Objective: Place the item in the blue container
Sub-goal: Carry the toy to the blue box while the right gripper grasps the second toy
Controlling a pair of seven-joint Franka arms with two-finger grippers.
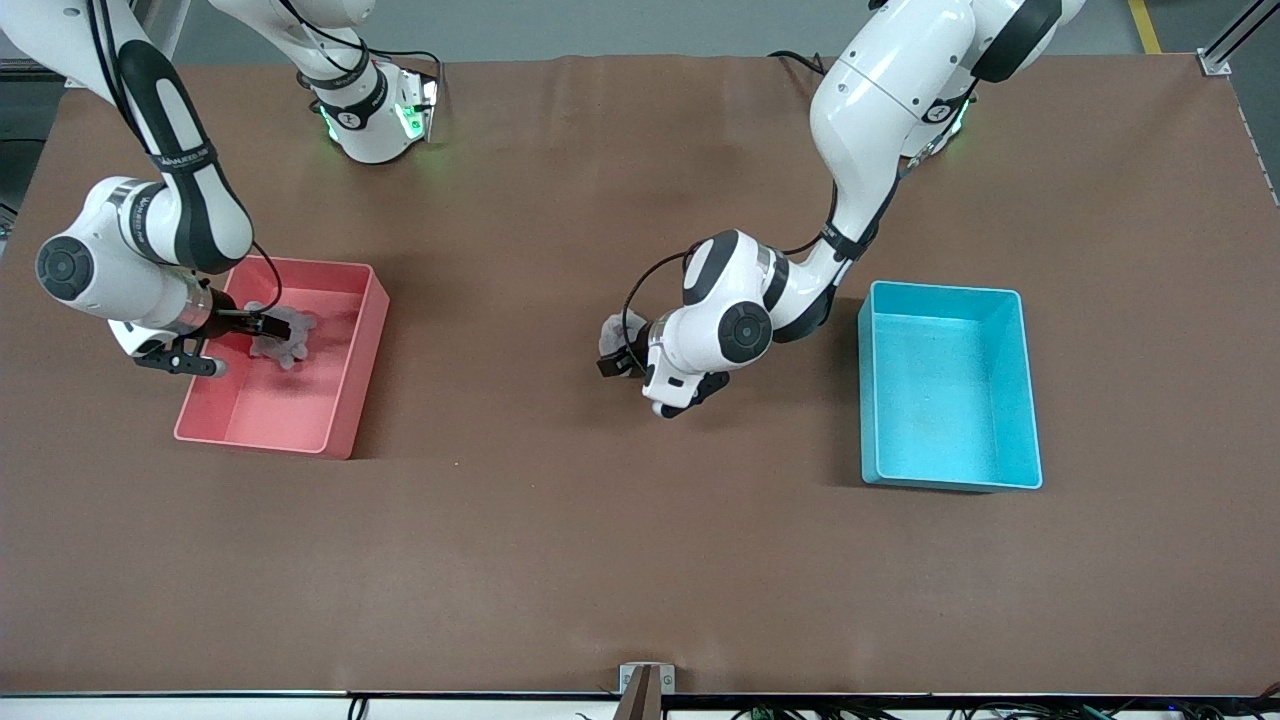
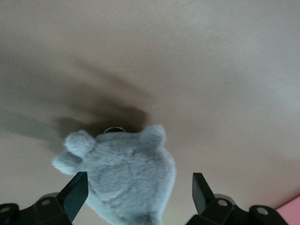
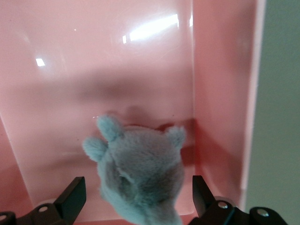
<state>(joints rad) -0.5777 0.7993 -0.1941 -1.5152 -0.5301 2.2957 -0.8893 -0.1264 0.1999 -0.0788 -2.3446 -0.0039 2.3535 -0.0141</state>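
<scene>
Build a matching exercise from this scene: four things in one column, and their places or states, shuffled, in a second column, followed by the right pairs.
Things:
1. blue container
2. pink bin
3. left gripper
4. right gripper

Places or states:
A. fingers open around a grey plush toy inside a bin
B. toward the right arm's end of the table
C. nothing visible in it, toward the left arm's end of the table
D. fingers open around a grey plush animal over the brown table

Pairs: 1-C, 2-B, 3-D, 4-A
</scene>
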